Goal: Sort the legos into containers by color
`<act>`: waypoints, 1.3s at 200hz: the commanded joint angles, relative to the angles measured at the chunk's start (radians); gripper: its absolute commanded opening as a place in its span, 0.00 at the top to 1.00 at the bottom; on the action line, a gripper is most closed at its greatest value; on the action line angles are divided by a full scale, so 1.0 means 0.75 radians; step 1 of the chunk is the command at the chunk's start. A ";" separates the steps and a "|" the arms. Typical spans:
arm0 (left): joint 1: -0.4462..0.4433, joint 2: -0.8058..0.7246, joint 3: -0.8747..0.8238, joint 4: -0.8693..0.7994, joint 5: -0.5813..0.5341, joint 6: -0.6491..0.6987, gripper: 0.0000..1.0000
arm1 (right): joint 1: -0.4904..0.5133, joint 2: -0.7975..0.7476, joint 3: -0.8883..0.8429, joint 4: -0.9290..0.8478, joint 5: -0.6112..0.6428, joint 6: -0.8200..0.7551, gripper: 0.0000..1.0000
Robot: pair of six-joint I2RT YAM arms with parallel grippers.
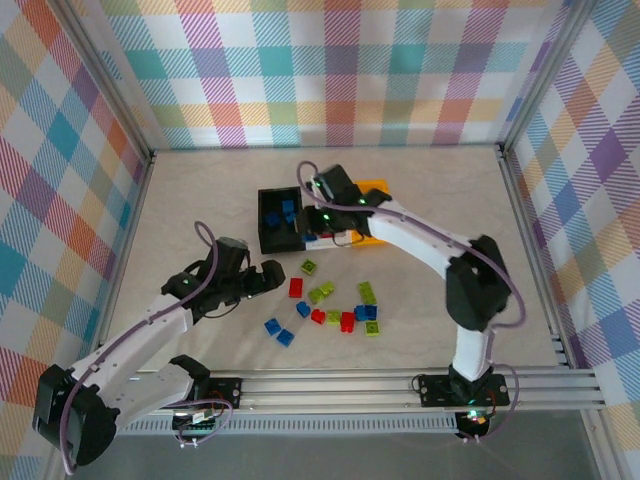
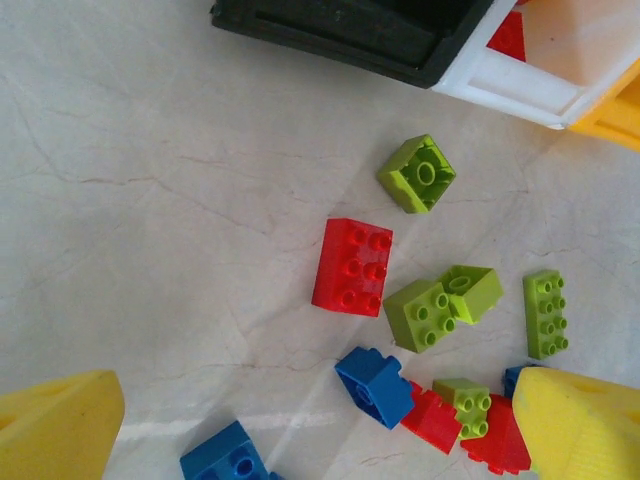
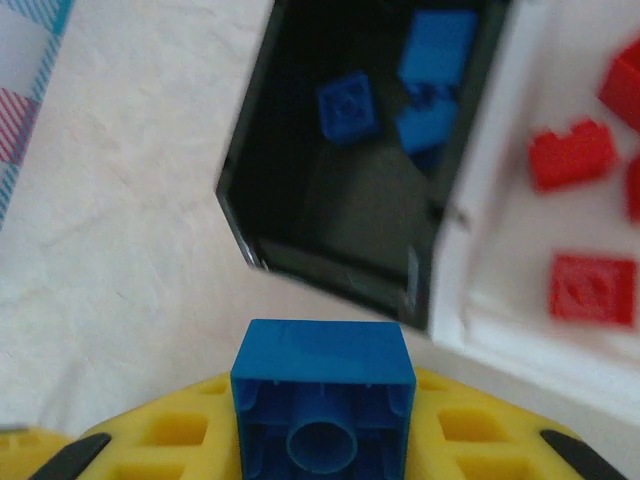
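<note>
My right gripper [image 3: 322,425] is shut on a blue lego [image 3: 322,385], held hollow side toward the camera, just short of the black bin [image 3: 300,235]. The black bin holds several blue legos [image 3: 437,50]. Red legos [image 3: 570,155] lie in the white bin [image 3: 480,300] beside it. In the top view the right gripper [image 1: 314,216] hangs over the joined bins, black [image 1: 268,238], white [image 1: 322,243] and orange-yellow [image 1: 378,186]. My left gripper [image 2: 320,440] is open above loose legos: a blue one [image 2: 375,385] lies between its yellow fingers [image 2: 55,425], with a red one [image 2: 352,266] and lime green ones [image 2: 417,173] beyond.
More red, blue and lime green legos [image 1: 345,310] lie scattered on the pale table in front of the bins. Two blue legos [image 1: 278,331] lie nearest the left arm. Metal frame rails [image 1: 400,385] and checked walls enclose the table.
</note>
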 commanded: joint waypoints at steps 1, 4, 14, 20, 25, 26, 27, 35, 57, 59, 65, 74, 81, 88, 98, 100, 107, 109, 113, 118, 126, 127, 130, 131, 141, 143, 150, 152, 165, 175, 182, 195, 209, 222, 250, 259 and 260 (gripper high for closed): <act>0.022 -0.044 -0.032 -0.062 -0.008 -0.021 0.00 | -0.004 0.186 0.276 -0.054 -0.066 -0.039 0.68; 0.022 -0.046 -0.035 -0.061 -0.005 -0.020 0.00 | -0.004 0.215 0.315 -0.069 -0.069 -0.041 0.68; 0.025 -0.046 -0.037 -0.058 0.009 -0.017 0.00 | -0.004 0.308 0.438 -0.112 -0.065 -0.044 0.68; 0.027 -0.044 -0.040 -0.057 0.016 -0.014 0.00 | -0.004 0.358 0.497 -0.133 -0.058 -0.046 0.67; 0.028 -0.041 -0.038 -0.058 0.023 -0.010 0.00 | -0.004 0.395 0.550 -0.151 -0.048 -0.047 0.67; 0.028 -0.040 -0.038 -0.057 0.024 -0.010 0.00 | -0.004 0.403 0.559 -0.154 -0.046 -0.048 0.67; 0.029 -0.040 -0.038 -0.056 0.025 -0.010 0.00 | -0.004 0.409 0.569 -0.155 -0.045 -0.048 0.66; 0.030 -0.029 -0.038 -0.057 0.033 -0.005 0.00 | -0.005 0.460 0.633 -0.181 -0.031 -0.046 0.65; 0.033 -0.009 -0.040 -0.054 0.060 0.006 0.00 | -0.011 0.553 0.761 -0.211 -0.017 -0.033 0.54; 0.034 -0.009 -0.039 -0.052 0.062 0.006 0.00 | -0.011 0.558 0.771 -0.212 -0.018 -0.032 0.54; 0.035 -0.005 -0.039 -0.050 0.071 0.011 0.00 | -0.012 0.571 0.792 -0.212 -0.022 -0.028 0.51; 0.035 0.003 -0.037 -0.048 0.080 0.018 0.00 | -0.014 0.577 0.810 -0.206 -0.028 -0.023 0.47; 0.035 0.007 -0.036 -0.047 0.084 0.022 0.00 | -0.015 0.570 0.812 -0.192 -0.031 -0.024 0.44; 0.035 0.014 -0.037 -0.045 0.093 0.024 0.00 | -0.014 0.562 0.812 -0.182 -0.031 -0.027 0.42; 0.035 0.024 -0.037 -0.041 0.104 0.030 0.01 | -0.016 0.545 0.812 -0.174 -0.030 -0.030 0.40; 0.035 0.027 -0.036 -0.041 0.106 0.031 0.02 | -0.016 0.539 0.812 -0.173 -0.029 -0.031 0.40; 0.035 0.035 -0.037 -0.036 0.119 0.032 0.03 | -0.016 0.523 0.803 -0.174 -0.026 -0.036 0.40; 0.036 0.038 -0.037 -0.035 0.123 0.031 0.03 | -0.016 0.514 0.797 -0.173 -0.025 -0.036 0.40; 0.035 0.045 -0.035 -0.030 0.132 0.035 0.04 | -0.015 0.500 0.780 -0.167 -0.022 -0.038 0.40; 0.035 0.052 -0.033 -0.028 0.140 0.035 0.05 | -0.015 0.470 0.748 -0.152 -0.017 -0.039 0.40; 0.033 0.065 -0.029 -0.027 0.153 0.035 0.06 | -0.016 0.419 0.673 -0.112 -0.006 -0.038 0.39; 0.033 0.066 -0.030 -0.027 0.154 0.037 0.06 | -0.016 0.414 0.661 -0.107 -0.005 -0.038 0.39; 0.033 0.071 -0.027 -0.027 0.156 0.042 0.07 | -0.016 0.386 0.629 -0.091 -0.002 -0.038 0.39; 0.033 0.072 -0.025 -0.029 0.158 0.043 0.07 | -0.016 0.378 0.618 -0.085 -0.001 -0.038 0.39; 0.023 0.085 -0.017 -0.035 0.160 0.049 0.08 | -0.018 0.294 0.494 -0.033 0.014 -0.038 0.39; 0.023 0.087 -0.015 -0.037 0.160 0.050 0.08 | -0.018 0.277 0.467 -0.020 0.015 -0.038 0.39; 0.009 0.097 -0.010 -0.046 0.155 0.051 0.08 | -0.018 0.221 0.376 0.014 0.018 -0.035 0.39; 0.005 0.099 -0.009 -0.048 0.153 0.050 0.08 | -0.019 0.199 0.350 0.024 0.020 -0.035 0.39; -0.017 0.113 -0.007 -0.060 0.147 0.050 0.10 | -0.019 0.082 0.169 0.089 0.018 -0.030 0.38; -0.034 0.125 -0.012 -0.070 0.141 0.043 0.11 | -0.019 -0.001 0.051 0.123 0.016 -0.024 0.38; -0.045 0.134 -0.019 -0.078 0.136 0.035 0.13 | -0.017 -0.055 -0.040 0.143 0.012 -0.020 0.38; -0.072 0.157 -0.037 -0.084 0.141 0.018 0.16 | -0.018 -0.153 -0.185 0.178 0.012 -0.011 0.38; -0.115 0.192 -0.062 -0.068 0.139 -0.006 0.18 | -0.021 -0.249 -0.317 0.216 0.023 0.005 0.38; -0.148 0.231 -0.091 -0.031 0.150 -0.040 0.19 | -0.020 -0.326 -0.423 0.242 0.034 0.010 0.37; -0.196 0.295 -0.122 0.018 0.154 -0.093 0.25 | -0.022 -0.433 -0.555 0.255 0.059 0.015 0.37; -0.209 0.310 -0.128 0.013 0.152 -0.099 0.25 | -0.028 -0.456 -0.587 0.263 0.061 0.020 0.37; -0.210 0.311 -0.127 0.012 0.152 -0.099 0.25 | -0.028 -0.459 -0.590 0.262 0.061 0.020 0.37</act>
